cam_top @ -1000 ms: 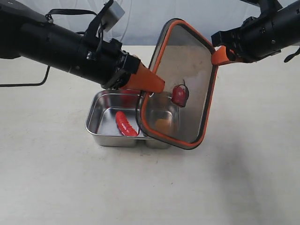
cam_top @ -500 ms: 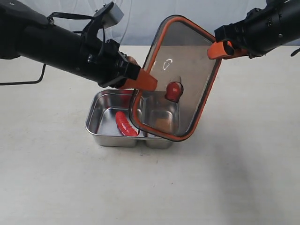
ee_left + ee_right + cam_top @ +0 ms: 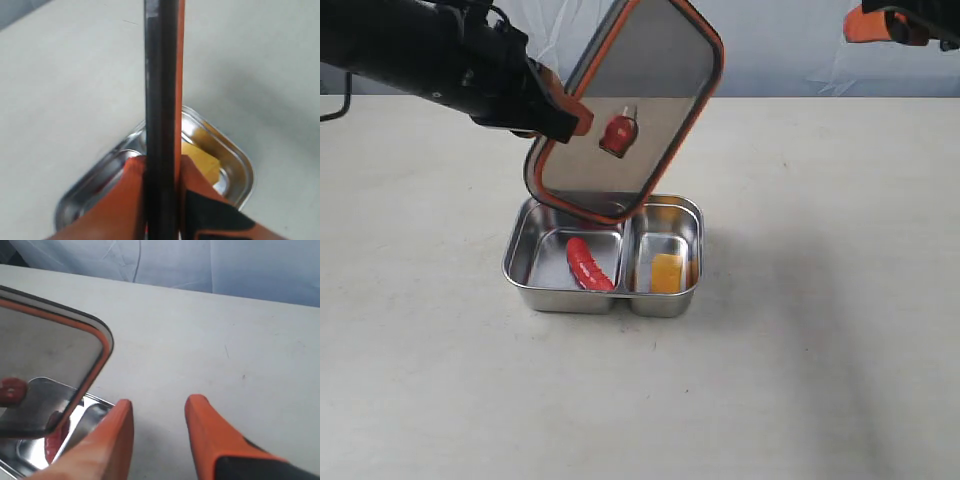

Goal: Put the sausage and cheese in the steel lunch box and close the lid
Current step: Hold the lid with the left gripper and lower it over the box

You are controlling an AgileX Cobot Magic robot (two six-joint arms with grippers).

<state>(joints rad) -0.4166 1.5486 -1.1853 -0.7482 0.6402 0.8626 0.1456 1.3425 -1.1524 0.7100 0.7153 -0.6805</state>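
The steel lunch box stands on the table with the red sausage in its left compartment and the yellow cheese in its right one. The clear lid with its orange rim hangs tilted above the box's back left, its red valve tab facing the camera. My left gripper is shut on the lid's edge; in the left wrist view the lid runs edge-on between the orange fingers, with the cheese below. My right gripper is open and empty, high at the far right.
The box sits mid-table on a pale tabletop with a light cloth backdrop behind. The left arm reaches in from the upper left.
My right gripper let go of the lid's upper corner and drew away up and right. The left gripper carried the lid up and left, uncovering the cheese compartment.
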